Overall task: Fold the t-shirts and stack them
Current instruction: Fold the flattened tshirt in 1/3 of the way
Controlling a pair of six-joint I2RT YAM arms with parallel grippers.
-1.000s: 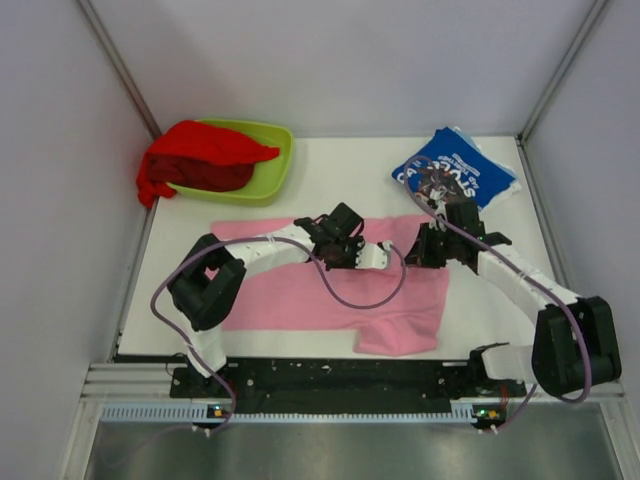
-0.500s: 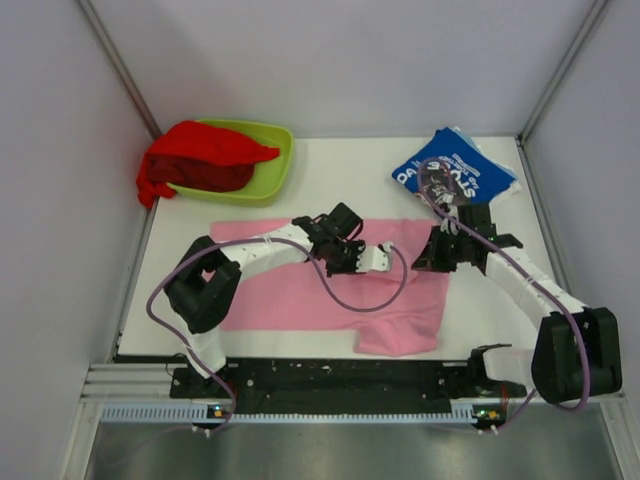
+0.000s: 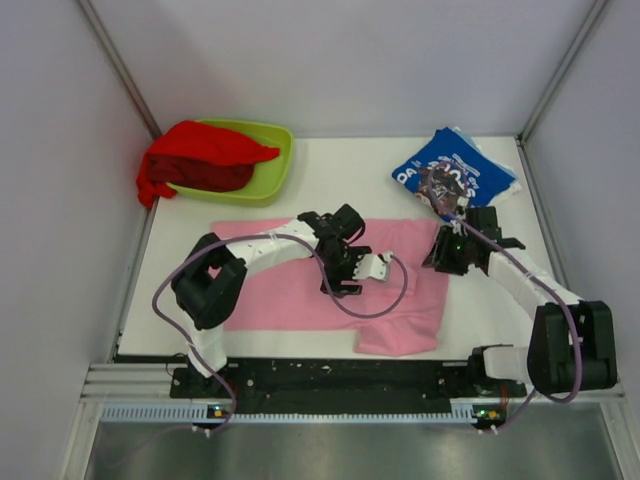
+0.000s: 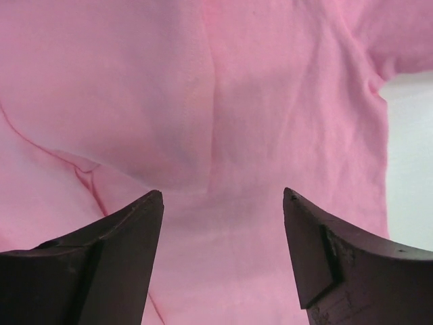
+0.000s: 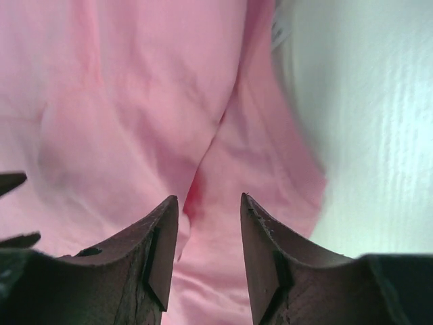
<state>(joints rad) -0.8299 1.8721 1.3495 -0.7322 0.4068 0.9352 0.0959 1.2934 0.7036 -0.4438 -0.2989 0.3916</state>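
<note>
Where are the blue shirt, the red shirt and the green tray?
Blue shirt (image 3: 465,165), top view, on its lettering.
Red shirt (image 3: 210,143), top view, on its upper fold.
Green tray (image 3: 279,165), top view, on its right wall.

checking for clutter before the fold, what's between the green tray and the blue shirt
Only bare white table lies between the lime-green tray and the blue shirt, as the top external view shows.
</note>
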